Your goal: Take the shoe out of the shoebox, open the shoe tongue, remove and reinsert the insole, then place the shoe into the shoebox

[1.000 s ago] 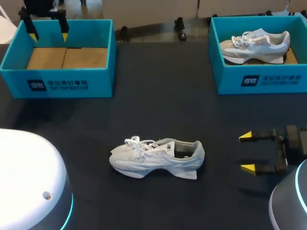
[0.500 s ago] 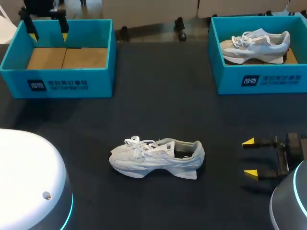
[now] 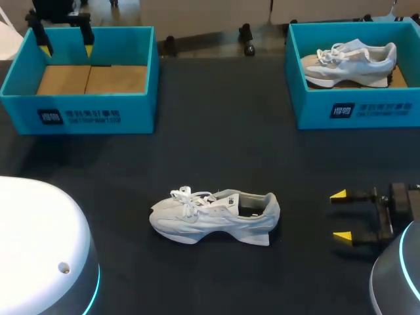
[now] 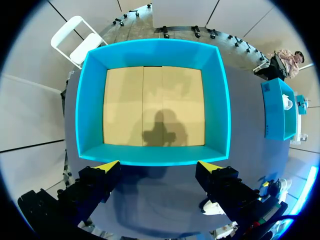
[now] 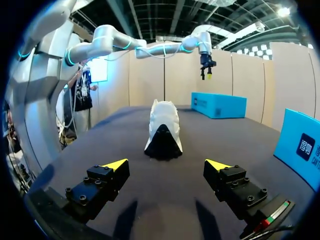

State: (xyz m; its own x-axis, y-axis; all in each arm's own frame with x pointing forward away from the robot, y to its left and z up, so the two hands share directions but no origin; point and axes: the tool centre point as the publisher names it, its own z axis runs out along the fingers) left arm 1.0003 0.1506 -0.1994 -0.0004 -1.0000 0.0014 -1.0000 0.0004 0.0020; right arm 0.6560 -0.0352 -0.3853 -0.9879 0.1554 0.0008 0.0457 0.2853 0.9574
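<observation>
A pale grey sneaker (image 3: 213,215) lies on its sole mid-table, toe to the left and heel toward my right gripper (image 3: 340,215). That gripper is open and empty, about half a shoe's length from the heel. In the right wrist view the sneaker (image 5: 162,127) stands straight ahead of the right gripper (image 5: 167,164), heel first. My left gripper (image 3: 65,41) hangs open over the far wall of the empty teal shoebox (image 3: 82,115) at the back left. The left wrist view looks down into this shoebox (image 4: 150,155), whose cardboard floor is bare beneath the left gripper (image 4: 158,166).
A second teal shoebox (image 3: 354,108) at the back right holds another pale sneaker (image 3: 351,62). Dark tabletop lies between the two boxes and around the middle sneaker. In the right wrist view this second box's wall (image 5: 305,145) stands beside the gripper.
My right gripper has drawn back a little from the sneaker's heel, toward the right and the near edge, still open. The left arm and the sneaker have stayed put.
</observation>
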